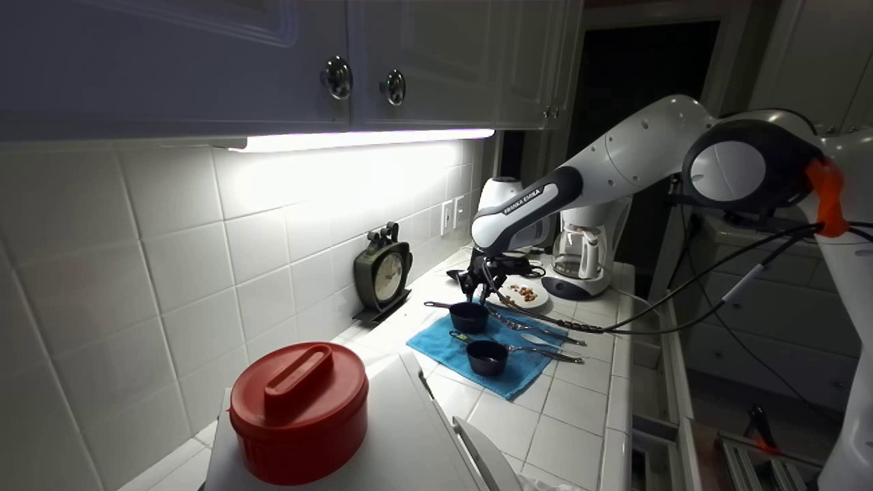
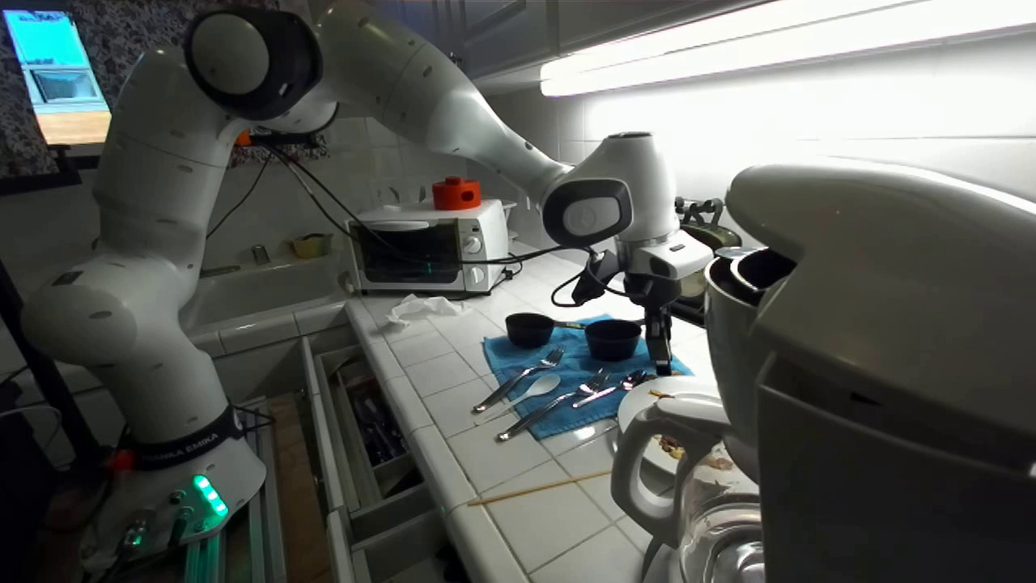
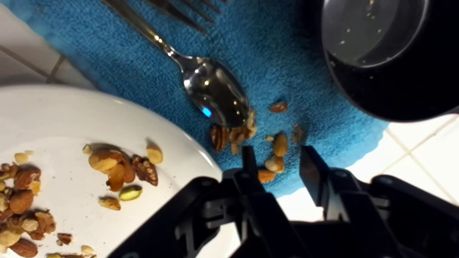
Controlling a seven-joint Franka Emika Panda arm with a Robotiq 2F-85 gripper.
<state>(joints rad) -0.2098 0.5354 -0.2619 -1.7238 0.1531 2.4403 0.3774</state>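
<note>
My gripper stands open with nothing between its fingers, in the wrist view. Beyond the gap, an almond and several other nuts lie on the blue towel. A metal spoon rests on the towel with its bowl against walnut pieces. To the left is a white plate bearing mixed nuts; at upper right is a black cup with small specks inside. In both exterior views the gripper points down over the towel, between plate and cup; contact with the towel cannot be judged.
A second black cup, forks and a white spoon share the towel. A coffee maker stands past the plate. A green scale is by the wall, below cabinets. An oven carries a red container.
</note>
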